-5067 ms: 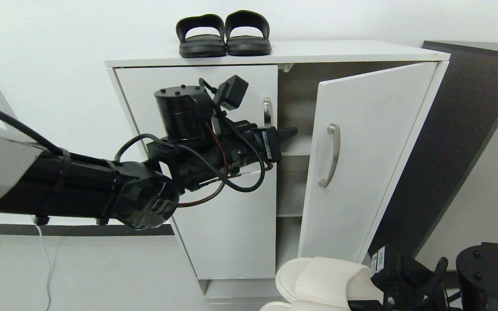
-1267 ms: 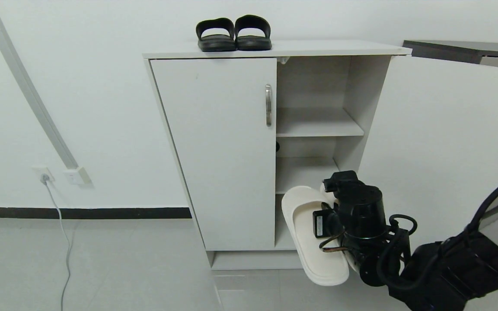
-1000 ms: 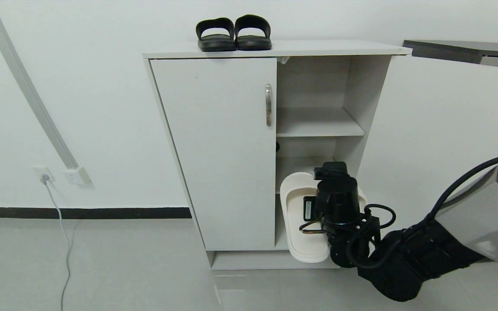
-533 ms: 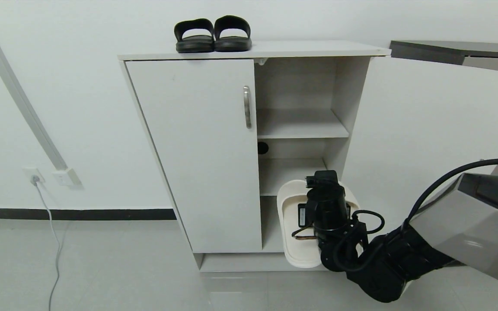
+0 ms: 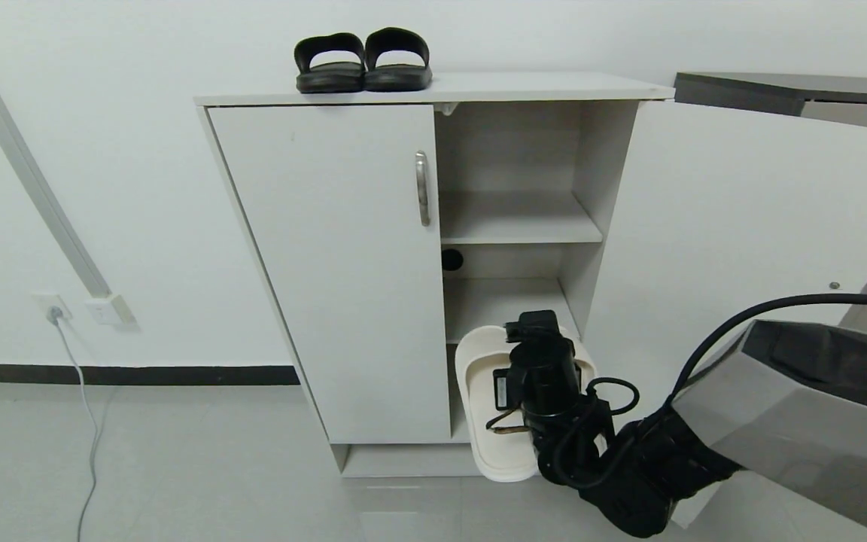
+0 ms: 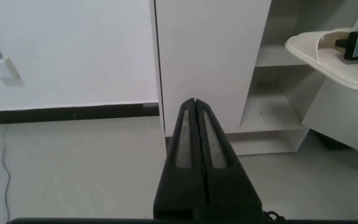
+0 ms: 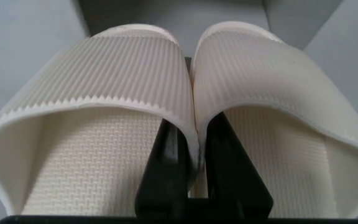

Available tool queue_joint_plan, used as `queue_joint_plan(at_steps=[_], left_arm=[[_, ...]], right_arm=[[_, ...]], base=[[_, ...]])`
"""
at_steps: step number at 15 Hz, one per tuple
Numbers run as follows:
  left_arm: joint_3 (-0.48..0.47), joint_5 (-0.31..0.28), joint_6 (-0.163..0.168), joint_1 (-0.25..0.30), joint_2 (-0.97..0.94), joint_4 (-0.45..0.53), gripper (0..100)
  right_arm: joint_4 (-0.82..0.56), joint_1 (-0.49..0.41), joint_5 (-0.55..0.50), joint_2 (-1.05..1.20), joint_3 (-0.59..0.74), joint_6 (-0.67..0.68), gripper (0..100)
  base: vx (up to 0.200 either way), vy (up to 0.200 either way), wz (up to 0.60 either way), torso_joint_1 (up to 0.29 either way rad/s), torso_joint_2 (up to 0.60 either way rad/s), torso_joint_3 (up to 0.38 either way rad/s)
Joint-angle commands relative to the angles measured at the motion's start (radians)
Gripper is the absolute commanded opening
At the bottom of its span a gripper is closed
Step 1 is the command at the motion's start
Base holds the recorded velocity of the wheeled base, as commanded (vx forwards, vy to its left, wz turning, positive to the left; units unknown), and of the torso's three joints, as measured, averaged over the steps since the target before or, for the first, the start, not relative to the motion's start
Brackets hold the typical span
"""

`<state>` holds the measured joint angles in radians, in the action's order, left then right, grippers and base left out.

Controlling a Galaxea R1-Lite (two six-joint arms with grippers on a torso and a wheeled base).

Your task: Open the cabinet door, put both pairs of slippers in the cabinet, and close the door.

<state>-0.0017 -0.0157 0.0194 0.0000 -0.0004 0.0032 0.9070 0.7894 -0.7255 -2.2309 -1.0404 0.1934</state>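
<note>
My right gripper (image 7: 194, 134) is shut on a pair of white slippers (image 5: 479, 406), pinching their two inner edges together (image 7: 104, 124). The pair hangs in front of the white cabinet's (image 5: 328, 263) open right half, level with the lower shelves, and the heels stick out over the floor. The left wrist view catches the same white slippers (image 6: 334, 53). A pair of black slippers (image 5: 362, 60) stands on the cabinet top. The right door (image 5: 734, 226) is swung wide open and the left door is closed. My left gripper (image 6: 194, 109) is shut and holds nothing, low over the floor facing the cabinet.
Inside the open half are an upper shelf (image 5: 516, 218) and a middle shelf (image 5: 501, 305), both bare. A wall socket with a cable (image 5: 53, 312) sits low on the wall at the left. A grey unit (image 5: 795, 90) stands behind the open door.
The head camera has shifted. The right door went from partly open to wide open and the left arm left the head view. My right arm carried the white slippers up to the cabinet opening, then slightly lower.
</note>
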Motion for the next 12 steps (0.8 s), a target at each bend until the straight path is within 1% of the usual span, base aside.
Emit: queue_joint_plan(at_steps=[1,9,12], left_arm=[[0.0,0.0,0.001,0.0,0.002,0.0,0],[0.0,-0.001,0.001,0.0,0.002,0.001,0],[0.0,-0.003,0.001,0.0,0.002,0.0,0]], right_arm=[[0.012,-0.001,-0.002,-0.019,-0.006,-0.003,0],[0.029,-0.001,-0.002,-0.036,-0.004,-0.003,0],[0.055,-0.001,-0.002,-0.056,-0.007,-0.005,0]], base=[[0.0,0.0,0.0,0.0,0.0,0.0],[0.0,0.0,0.0,0.0,0.0,0.0],[0.0,0.0,0.0,0.004,0.0,-0.147]])
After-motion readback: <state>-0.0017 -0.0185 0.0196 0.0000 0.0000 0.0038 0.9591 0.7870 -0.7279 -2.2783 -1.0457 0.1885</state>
